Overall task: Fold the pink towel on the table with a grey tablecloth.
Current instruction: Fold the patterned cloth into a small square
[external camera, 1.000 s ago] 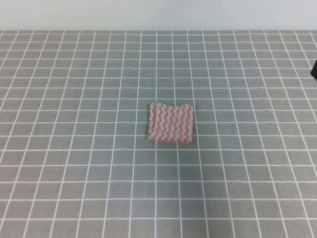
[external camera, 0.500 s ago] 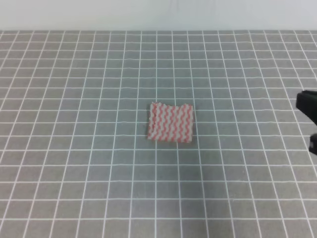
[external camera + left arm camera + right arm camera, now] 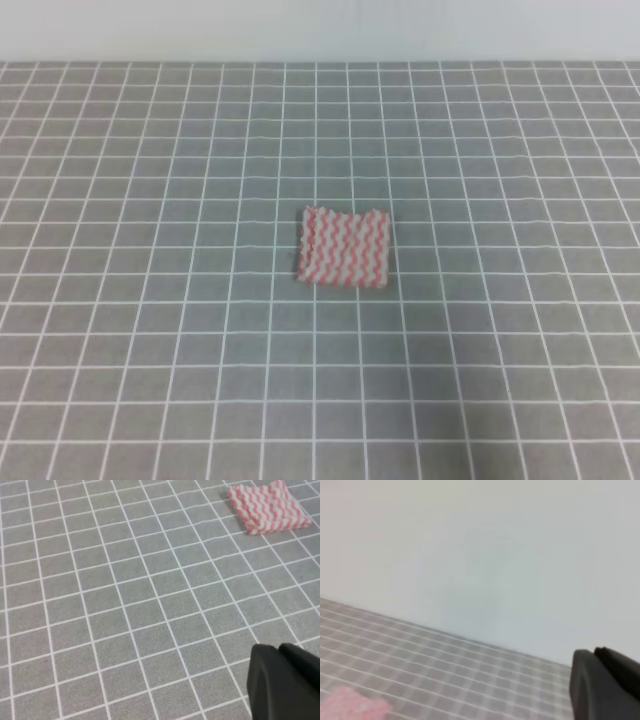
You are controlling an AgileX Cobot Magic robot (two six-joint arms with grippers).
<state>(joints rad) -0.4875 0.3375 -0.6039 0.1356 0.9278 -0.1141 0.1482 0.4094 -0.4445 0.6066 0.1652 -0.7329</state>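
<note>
Towel [image 3: 345, 247] lies near the middle of the table [image 3: 150, 350] in the high view, already doubled into a compact, roughly square packet; zigzag stripes run top to bottom, left edge slightly rumpled, a thin shadow along the left and lower sides. It rests flat on the grey gridded cloth with bare cloth on all sides. No arm shows in the high view. Left wrist view: towel [image 3: 267, 507] sits in the upper right corner, layered edges visible along its near side, well apart from the left gripper [image 3: 285, 685], of which only a dark block shows at the lower right, above the cloth. A narrow seam runs down that block, but whether the jaws are together or apart cannot be told. Right wrist view: camera is tipped up, mostly pale wall [image 3: 480, 555], with the table's far edge below; towel [image 3: 355, 705] appears as a blurred pink patch at the lower left. Right gripper [image 3: 607, 685] is a dark shape at the lower right corner; jaw state cannot be told.
</note>
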